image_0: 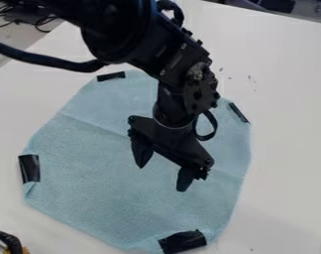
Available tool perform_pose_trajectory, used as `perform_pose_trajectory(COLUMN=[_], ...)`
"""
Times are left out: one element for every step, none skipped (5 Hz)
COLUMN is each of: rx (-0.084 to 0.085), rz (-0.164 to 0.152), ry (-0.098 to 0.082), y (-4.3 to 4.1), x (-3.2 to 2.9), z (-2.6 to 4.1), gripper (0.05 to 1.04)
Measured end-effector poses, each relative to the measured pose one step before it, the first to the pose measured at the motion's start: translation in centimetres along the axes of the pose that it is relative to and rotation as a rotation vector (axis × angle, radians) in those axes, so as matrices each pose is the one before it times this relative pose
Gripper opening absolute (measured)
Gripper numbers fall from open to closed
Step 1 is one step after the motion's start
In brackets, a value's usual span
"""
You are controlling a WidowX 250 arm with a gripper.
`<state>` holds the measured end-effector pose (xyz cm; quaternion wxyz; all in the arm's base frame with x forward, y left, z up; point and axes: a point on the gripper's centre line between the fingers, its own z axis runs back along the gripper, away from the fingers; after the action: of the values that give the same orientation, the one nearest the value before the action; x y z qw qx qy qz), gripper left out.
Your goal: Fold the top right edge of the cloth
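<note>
My gripper [162, 174] hangs over the middle of the light blue cloth [100, 186], its two fingers spread wide with nothing between them. Whether the fingertips touch the fabric, I cannot tell. The cloth lies mostly flat, with a crease running across it and rounded or turned-in corners. Black tape strips sit at its upper left [111, 76], upper right [239, 113], left [29, 168] and bottom [182, 241]. Part of the cloth's upper side is hidden behind the arm.
The white table [289, 149] surrounds the cloth, with small dark specks behind its upper right part. A black cable with a yellow part [9, 243] lies at the lower left corner. Thin wires [40, 22] show beyond the table at the upper left.
</note>
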<state>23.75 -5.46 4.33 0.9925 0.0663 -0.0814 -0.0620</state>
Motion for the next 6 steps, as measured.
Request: perform_pose_trajectory(rx=[0.0081,0.0611,0.0575,0.0093,-0.0335,-0.0185], rz=[0.0003,-0.0034,0.0006,0.0045,-0.0012,-0.0251], ry=[0.0224,-0.0097,-0.0467,-0.0495,-0.0369,-0.0193], y=[0.021,-0.151,0.337,-0.738,-1.634,-1.012], x=[-0.281,2.331,2.76,4.123,3.737,2.957], z=[-0.513,0.081,1.211,-0.081,-1.533,-1.052], gripper=[1.001,1.001,1.001,1.001,1.001,1.001])
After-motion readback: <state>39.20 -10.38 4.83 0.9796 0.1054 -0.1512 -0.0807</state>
